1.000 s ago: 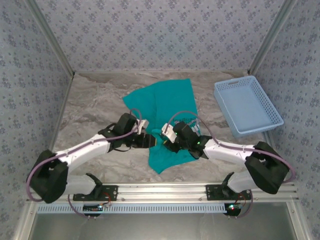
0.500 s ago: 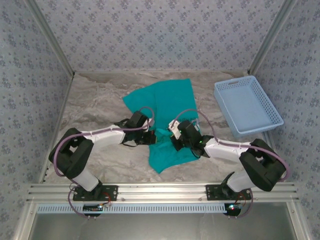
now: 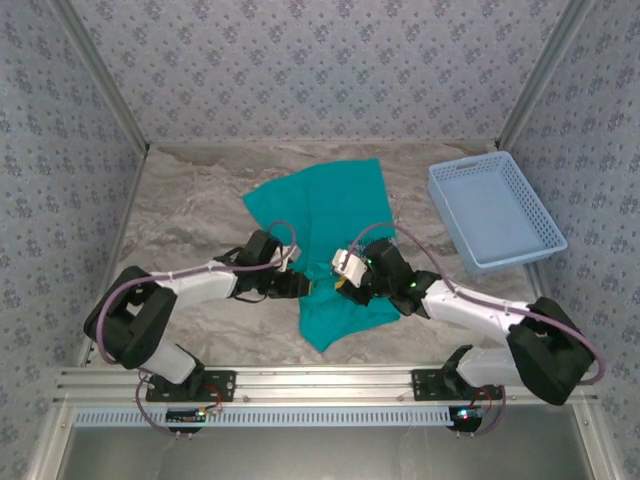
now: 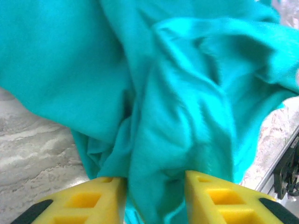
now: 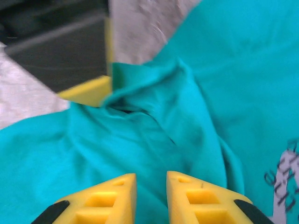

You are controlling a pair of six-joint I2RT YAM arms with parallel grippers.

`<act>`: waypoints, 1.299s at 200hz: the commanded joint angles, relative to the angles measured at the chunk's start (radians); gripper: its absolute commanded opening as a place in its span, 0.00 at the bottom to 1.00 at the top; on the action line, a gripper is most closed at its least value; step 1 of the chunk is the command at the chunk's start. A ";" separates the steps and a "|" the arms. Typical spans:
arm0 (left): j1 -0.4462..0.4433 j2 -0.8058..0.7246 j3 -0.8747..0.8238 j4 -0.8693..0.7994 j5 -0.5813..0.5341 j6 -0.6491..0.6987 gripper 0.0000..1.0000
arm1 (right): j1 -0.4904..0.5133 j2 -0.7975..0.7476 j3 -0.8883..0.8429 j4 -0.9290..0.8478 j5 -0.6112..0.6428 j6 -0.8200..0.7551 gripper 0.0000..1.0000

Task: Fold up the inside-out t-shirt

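Observation:
The inside-out t-shirt (image 3: 330, 205) is teal and lies crumpled across the middle of the table, its lower end pointing toward the arms. My left gripper (image 3: 305, 285) meets it from the left. In the left wrist view a raised fold of the t-shirt (image 4: 177, 116) is bunched between the jaws of the left gripper (image 4: 155, 186). My right gripper (image 3: 343, 283) comes from the right, facing the left one a short way apart. In the right wrist view the right gripper (image 5: 151, 184) has a narrow gap with t-shirt cloth (image 5: 154, 140) in it. The left gripper's yellow finger (image 5: 88, 91) shows just beyond.
A light blue mesh basket (image 3: 495, 210) stands at the right edge of the table. Patterned walls close the left, back and right sides. The metal rail (image 3: 320, 380) with both arm bases runs along the near edge.
The left arm has lowered its gripper a little. Both grippers stayed at the middle of the shirt, and the cloth between them has bunched up a little.

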 commanded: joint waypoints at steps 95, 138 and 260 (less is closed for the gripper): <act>0.106 0.048 0.190 -0.092 0.013 -0.023 0.50 | -0.015 0.329 0.284 -0.206 -0.041 -0.508 0.34; 0.110 0.168 0.271 -0.123 0.011 -0.018 0.50 | -0.047 0.399 0.345 -0.307 -0.054 -0.517 0.39; 0.094 0.294 0.336 -0.130 0.167 0.073 0.46 | -0.042 0.390 0.322 -0.280 -0.028 -0.591 0.04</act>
